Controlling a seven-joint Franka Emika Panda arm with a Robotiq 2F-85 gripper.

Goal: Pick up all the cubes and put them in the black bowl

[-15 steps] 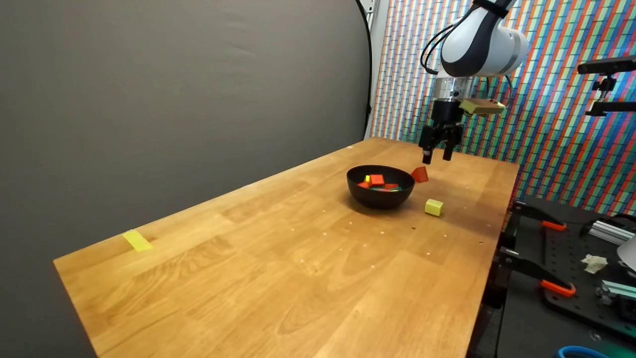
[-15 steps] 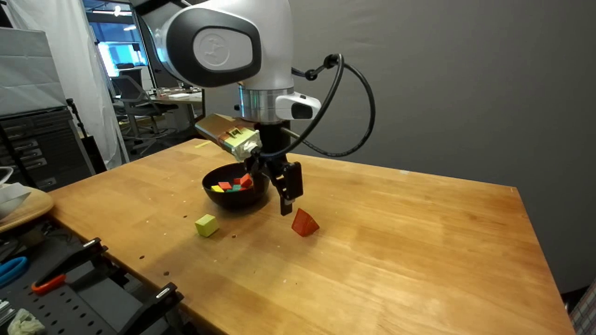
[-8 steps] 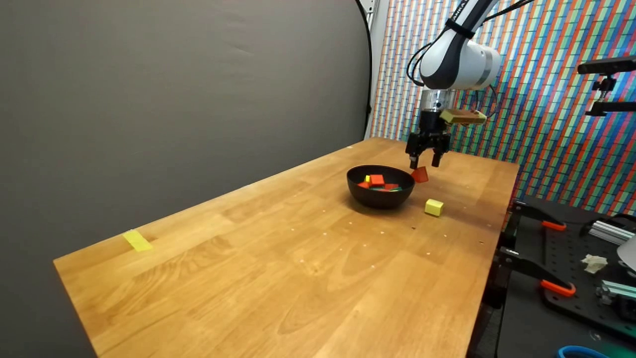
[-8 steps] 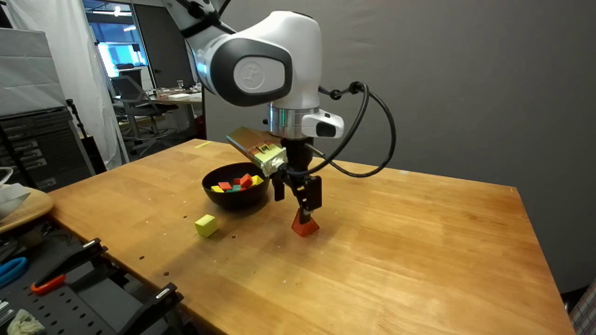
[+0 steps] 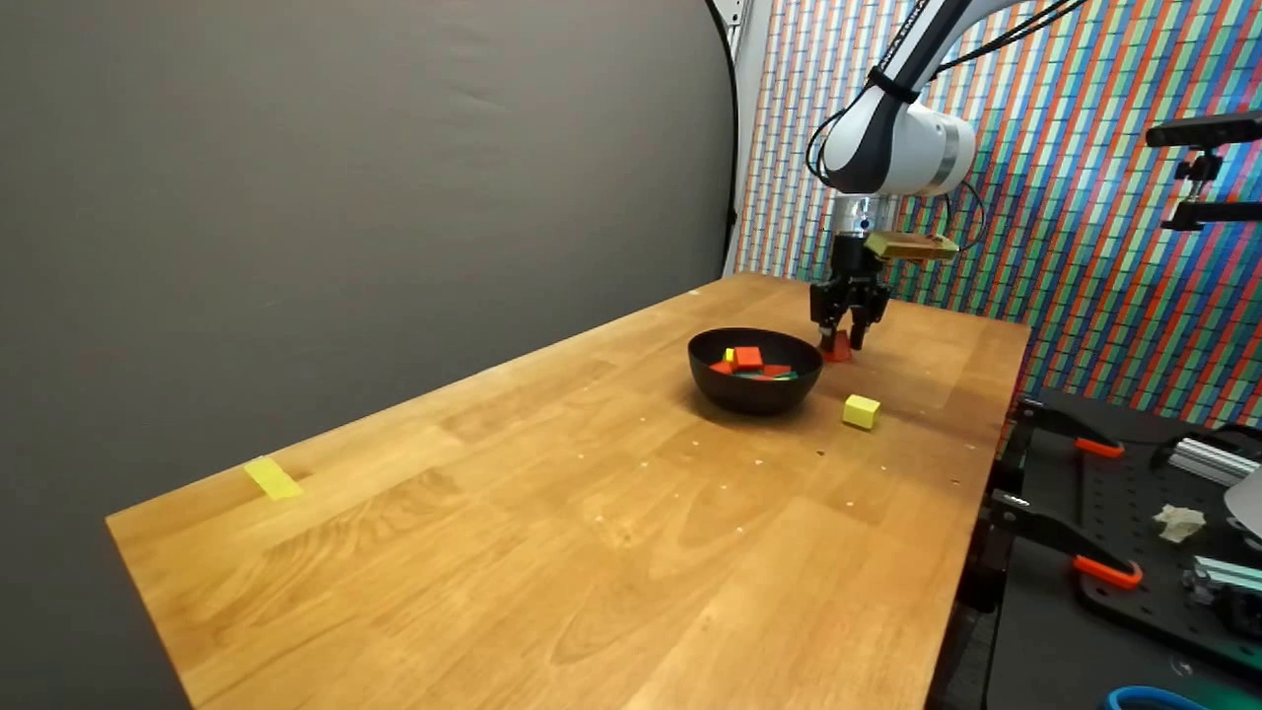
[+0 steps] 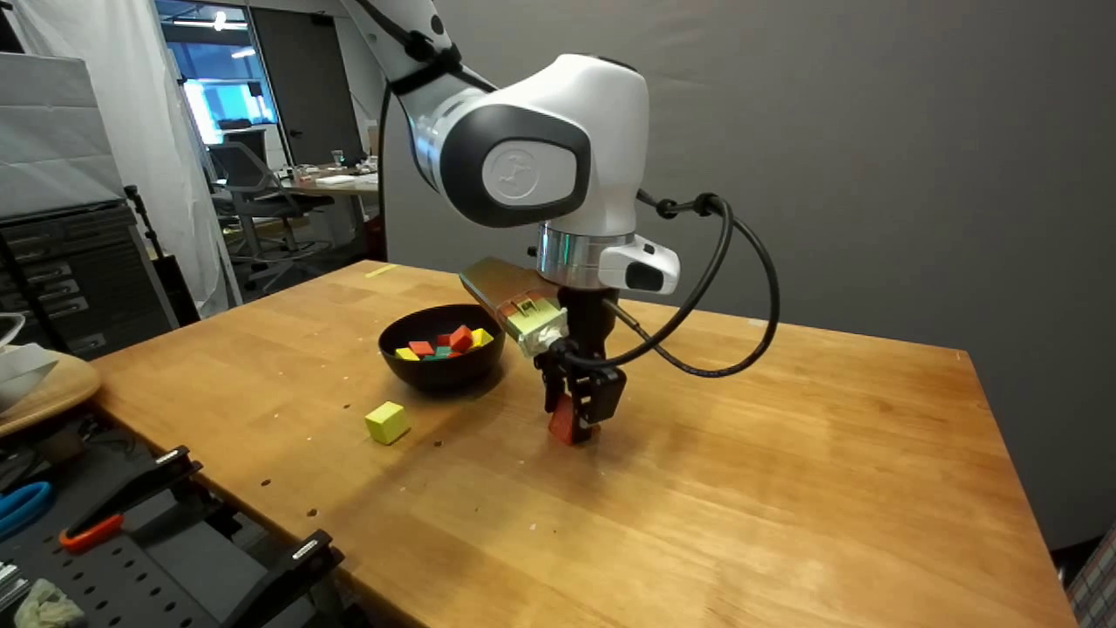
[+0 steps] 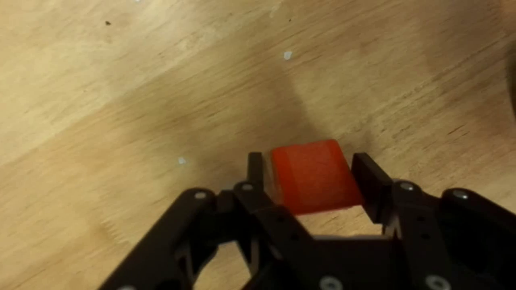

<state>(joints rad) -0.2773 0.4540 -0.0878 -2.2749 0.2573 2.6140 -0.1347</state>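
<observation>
Wrist view: pincer (image 7: 307, 169) straddles a red block (image 7: 318, 177); cannot tell whether it pinches. In both exterior views, bowl (image 6: 436, 378) and yellow cube (image 6: 387, 423) sit near it.

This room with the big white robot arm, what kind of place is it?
Probably a robot lab: there's a white-and-black jointed robot arm over a wooden table, a dark perforated board beside it, and a dark gray office chair beyond.
</observation>
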